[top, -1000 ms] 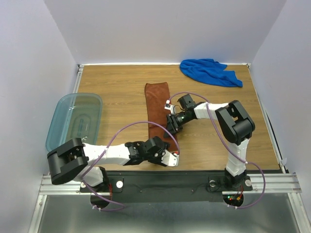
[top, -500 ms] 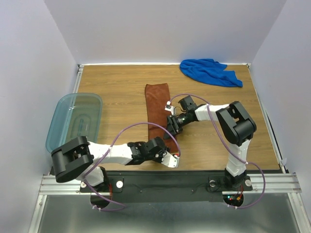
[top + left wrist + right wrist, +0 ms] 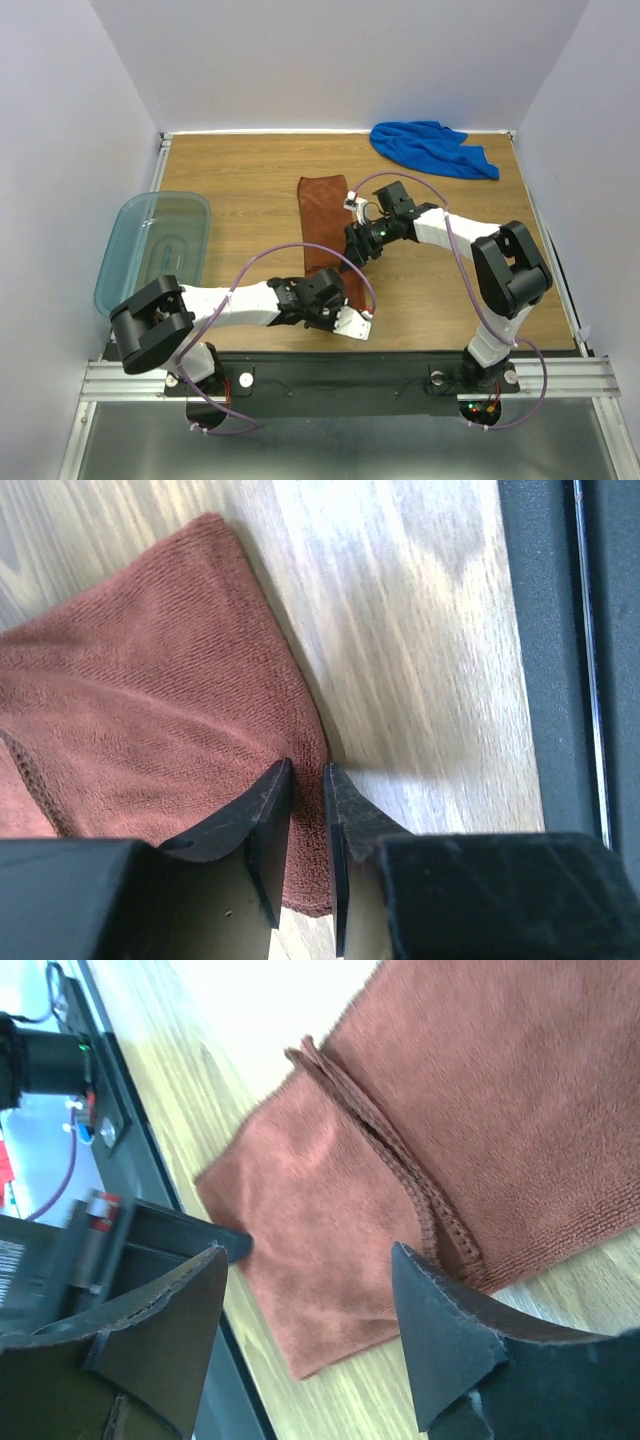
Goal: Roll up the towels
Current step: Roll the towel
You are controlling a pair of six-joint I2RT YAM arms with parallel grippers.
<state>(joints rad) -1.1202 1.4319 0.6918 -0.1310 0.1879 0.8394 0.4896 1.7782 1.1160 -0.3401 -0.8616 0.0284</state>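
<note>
Two towels are seen on the tabletop (image 3: 240, 190), well apart from each other. The brown towel (image 3: 322, 205) is spread as a long strip down the middle, running from the centre toward the near edge. The blue towel (image 3: 430, 148) is bunched in a heap at the far right corner.

One container is present: a translucent teal bin (image 3: 110, 265), set at the left edge, apart from both towels. Its ribbed base is seen through the plastic, and neither towel is in it.

The left pincer (image 3: 308, 775) is lowered onto the near end of the brown towel, toward its left corner. Its fingers are drawn almost together and the cloth is pinched in the narrow gap between them.

The right pincer (image 3: 308, 1255) is held over the same towel, farther along the strip. Its fingers are spread wide and nothing is gripped between them. Beneath it, a hemmed edge is seen crossing the towel where one layer is folded over another.
</note>
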